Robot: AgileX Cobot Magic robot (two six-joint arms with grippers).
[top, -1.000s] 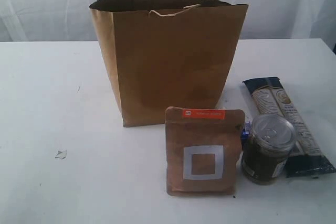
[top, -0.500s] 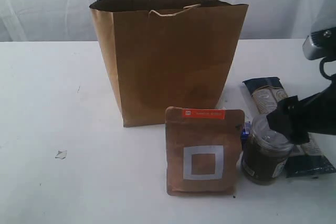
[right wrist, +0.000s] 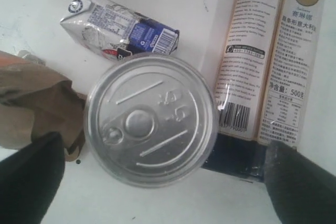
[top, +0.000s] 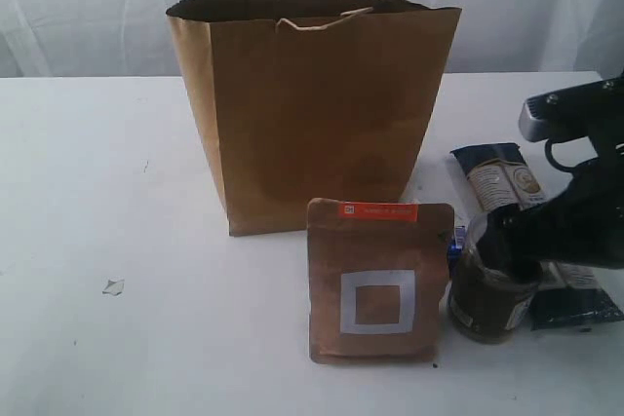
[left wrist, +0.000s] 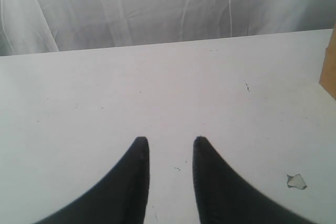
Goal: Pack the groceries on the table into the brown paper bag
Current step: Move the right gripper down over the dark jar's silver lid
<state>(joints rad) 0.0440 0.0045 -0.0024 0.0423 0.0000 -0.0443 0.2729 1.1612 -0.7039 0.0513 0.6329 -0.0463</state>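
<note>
White table [top: 97,192] bears the brown paper bag [top: 312,114] upright at twelve o'clock. The pouch [top: 378,280], the small dark jar [top: 478,307] at its three o'clock and the packet [top: 497,174] beyond lie unpacked. The right gripper [right wrist: 163,145] gapes wide astride the jar's lid, gripping nothing; the left gripper [left wrist: 170,140] hangs part-open and empty. The bag's inside is hidden.

we see matt kraft paper on brown paper bag [top: 312,114], small dark jar [right wrist: 151,119] topped in shiny ribbed metal, glossy film on long navy-tan packet [right wrist: 273,51]
</note>
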